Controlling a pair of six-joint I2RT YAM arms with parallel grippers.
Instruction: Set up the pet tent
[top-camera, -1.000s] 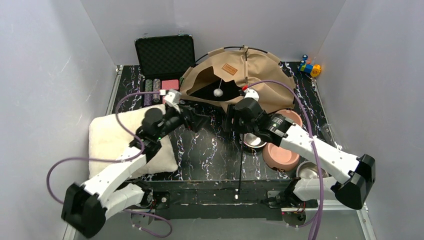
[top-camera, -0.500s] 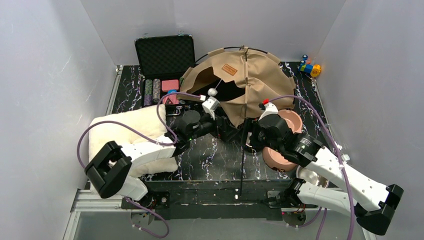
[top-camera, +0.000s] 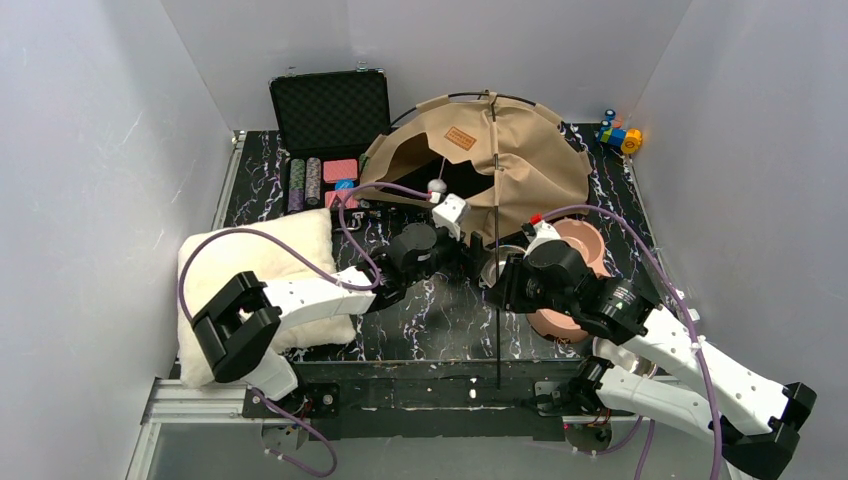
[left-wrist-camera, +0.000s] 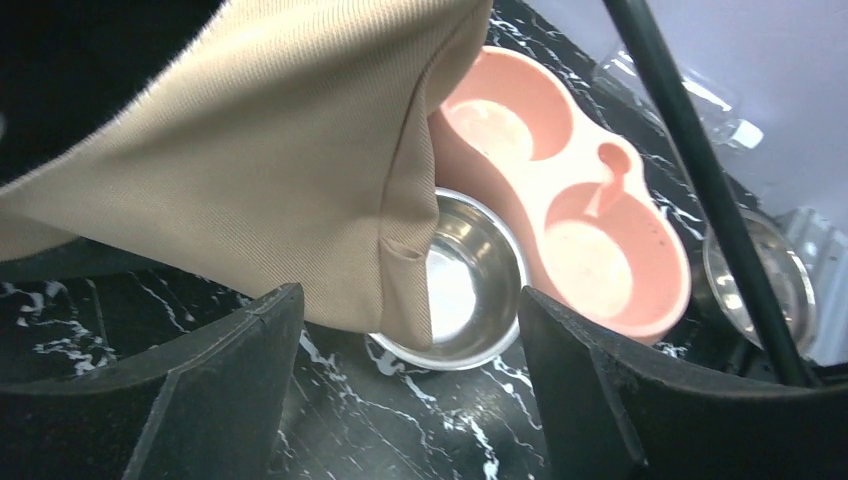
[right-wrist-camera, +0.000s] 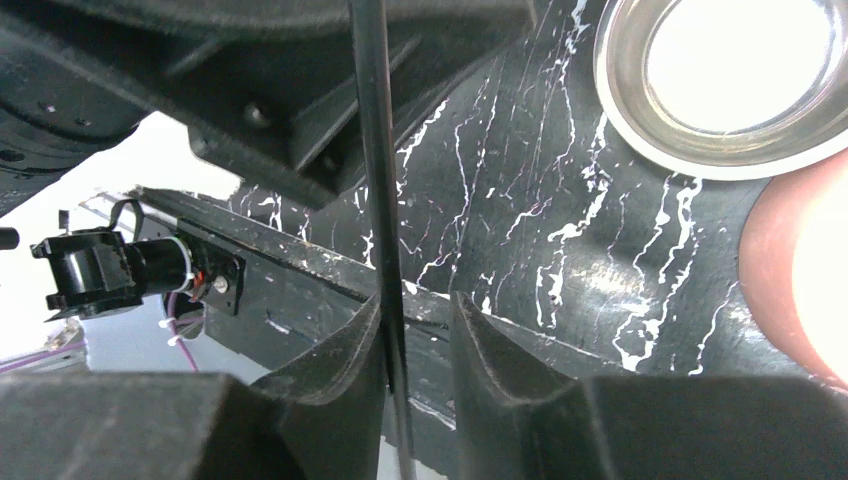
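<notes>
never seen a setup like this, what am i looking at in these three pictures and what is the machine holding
Two white robot arms are bolted at the near edge of the table. The wide picture looks down from above; the other two come from cameras on each wrist. On it lie a tan pet tent, a cream cushion, a pink double bowl, a steel bowl and an open case of poker chips. The left hand is open, empty, facing the tent's hem. A thin black pole runs between the fingers of the right hand; whether they clamp it is unclear.
</notes>
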